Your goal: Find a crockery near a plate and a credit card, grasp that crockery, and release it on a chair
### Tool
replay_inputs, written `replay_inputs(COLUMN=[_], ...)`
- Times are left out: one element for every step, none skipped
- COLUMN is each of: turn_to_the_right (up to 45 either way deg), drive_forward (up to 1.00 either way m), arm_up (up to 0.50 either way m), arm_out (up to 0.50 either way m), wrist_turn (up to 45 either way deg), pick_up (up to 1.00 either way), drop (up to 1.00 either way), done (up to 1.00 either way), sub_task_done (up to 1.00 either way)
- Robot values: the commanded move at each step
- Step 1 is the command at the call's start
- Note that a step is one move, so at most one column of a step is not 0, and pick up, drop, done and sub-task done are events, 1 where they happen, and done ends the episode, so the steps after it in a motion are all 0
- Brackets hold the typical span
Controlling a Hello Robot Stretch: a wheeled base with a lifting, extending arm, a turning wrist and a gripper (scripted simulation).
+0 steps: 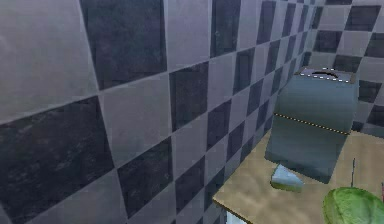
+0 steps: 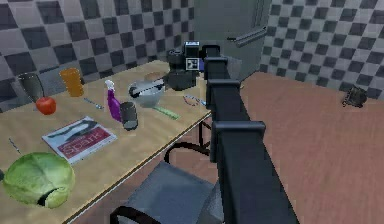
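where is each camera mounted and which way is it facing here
Forward view: on the robot, looking ahead and somewhat down at a checkered wall and the corner of a table bearing a grey-blue case; own body: none.
Arm side view: on the robot's body, looking out to the arm's side across the table toward a bowl; the arm and gripper show.
Shared: the table and the green leafy head on it.
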Motion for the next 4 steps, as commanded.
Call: replay_inputs(turn_to_the_right=[0.0,0.0,0.0,0.0], drive_forward=[0.0,0.0,0.0,0.0], arm_up=[0.0,-0.36,-0.5,0.0], arm_out=[0.0,0.0,0.0,0.0], wrist_turn=[30.0,0.0,0.0,0.0], pick_up=[0.0,0.0,0.0,0.0], drop=[0.0,0.0,0.0,1.0], done=[0.0,0.0,0.0,0.0], sub_task_done=[0.0,0.0,0.0,0.0])
